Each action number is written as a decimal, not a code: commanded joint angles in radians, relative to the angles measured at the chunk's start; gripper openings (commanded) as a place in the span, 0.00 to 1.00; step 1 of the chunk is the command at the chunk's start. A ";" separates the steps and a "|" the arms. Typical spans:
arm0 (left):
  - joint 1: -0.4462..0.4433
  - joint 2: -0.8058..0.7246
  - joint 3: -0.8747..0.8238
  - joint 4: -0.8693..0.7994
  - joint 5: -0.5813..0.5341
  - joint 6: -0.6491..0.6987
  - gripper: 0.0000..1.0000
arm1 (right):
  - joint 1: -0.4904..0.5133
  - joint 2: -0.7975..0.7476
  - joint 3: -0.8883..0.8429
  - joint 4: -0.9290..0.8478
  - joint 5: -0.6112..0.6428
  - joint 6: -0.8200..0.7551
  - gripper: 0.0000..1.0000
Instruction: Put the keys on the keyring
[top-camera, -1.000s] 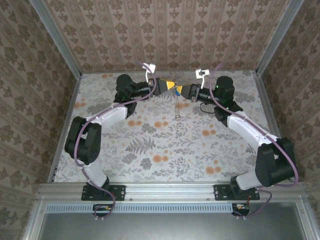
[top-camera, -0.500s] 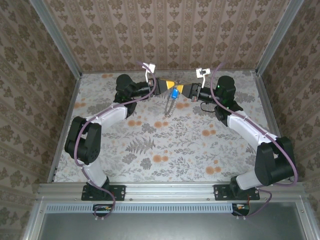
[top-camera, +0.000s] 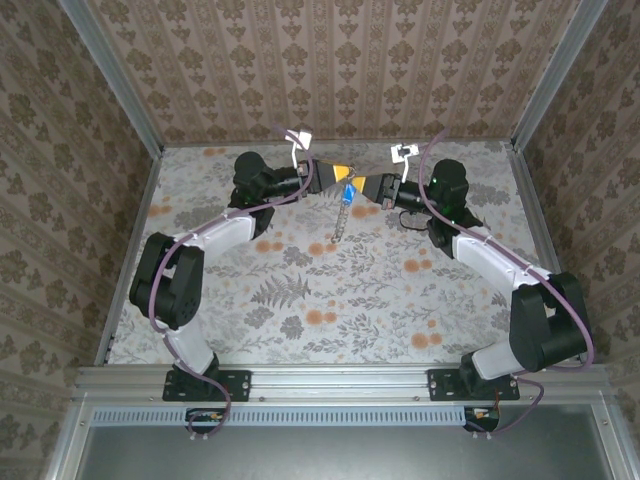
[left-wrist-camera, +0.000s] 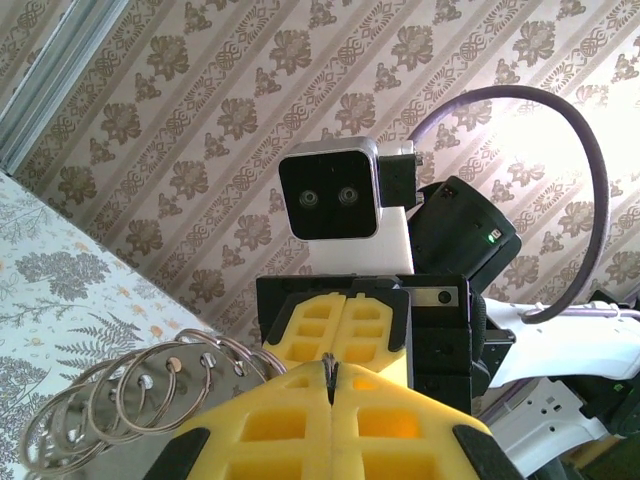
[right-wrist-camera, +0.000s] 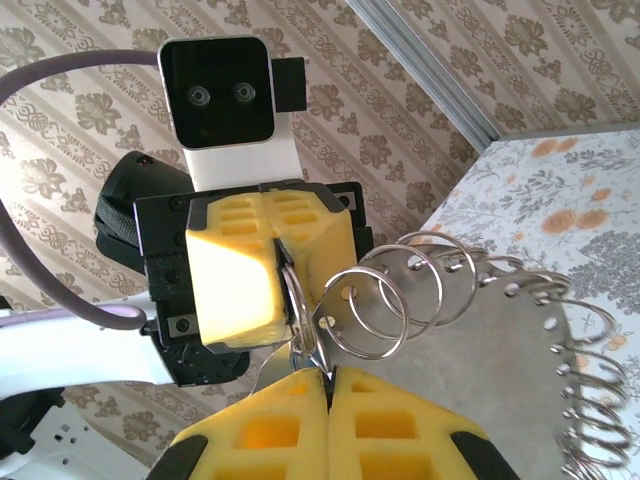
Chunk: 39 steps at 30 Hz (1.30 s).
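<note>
The right gripper now stands closer to the left gripper, the blue keys hang lower under them, and the keyring slants to the left

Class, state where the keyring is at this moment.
In the top view, the keyring hangs over the far middle of the table from the meeting tips of the left claw and right claw, blue keys beside its top.
</note>
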 joint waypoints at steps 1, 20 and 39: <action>0.003 -0.015 -0.001 0.081 -0.058 0.008 0.00 | 0.030 0.002 -0.009 0.059 -0.031 0.045 0.00; -0.004 -0.015 -0.039 0.101 -0.126 -0.007 0.00 | -0.004 -0.146 -0.077 -0.122 0.059 -0.028 0.35; -0.014 0.024 -0.058 0.227 -0.170 -0.112 0.00 | -0.044 -0.097 0.025 0.010 0.201 0.117 0.32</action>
